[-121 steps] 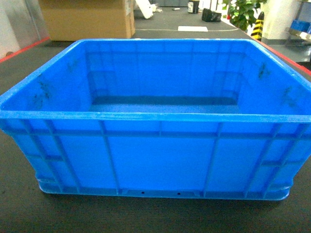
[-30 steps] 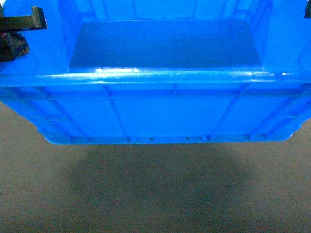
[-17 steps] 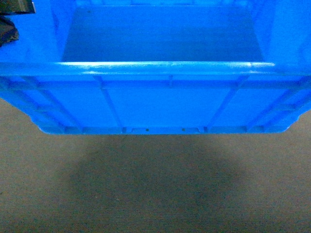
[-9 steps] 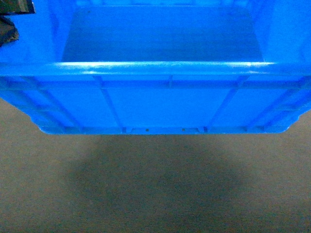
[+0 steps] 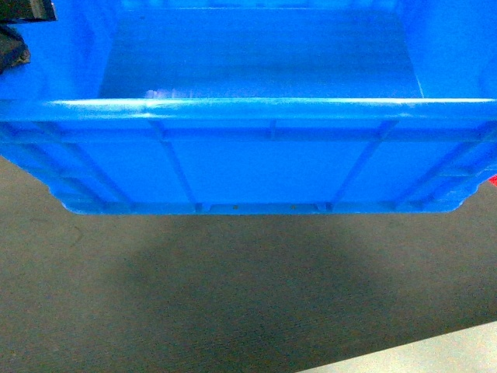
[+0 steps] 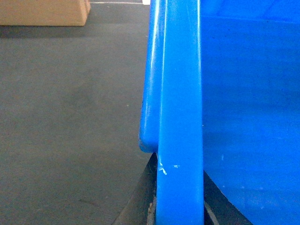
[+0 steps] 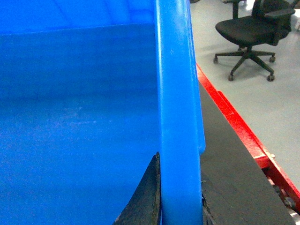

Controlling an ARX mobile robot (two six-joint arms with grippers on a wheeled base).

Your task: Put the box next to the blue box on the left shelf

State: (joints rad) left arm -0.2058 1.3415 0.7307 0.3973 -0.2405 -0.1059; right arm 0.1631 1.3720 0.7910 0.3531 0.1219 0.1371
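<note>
Fingers [image 6: 140,206] half-hidden behind box [image 5: 256,163] rim

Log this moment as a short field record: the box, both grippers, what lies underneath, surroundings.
box: blue box, empty, lifted above its shadow
left gripper: shut on the box's left rim
right gripper: shut on the right rim
below: dark mat
surroundings: cardboard box, office chair, red edge strip
left shelf: not in view
</note>
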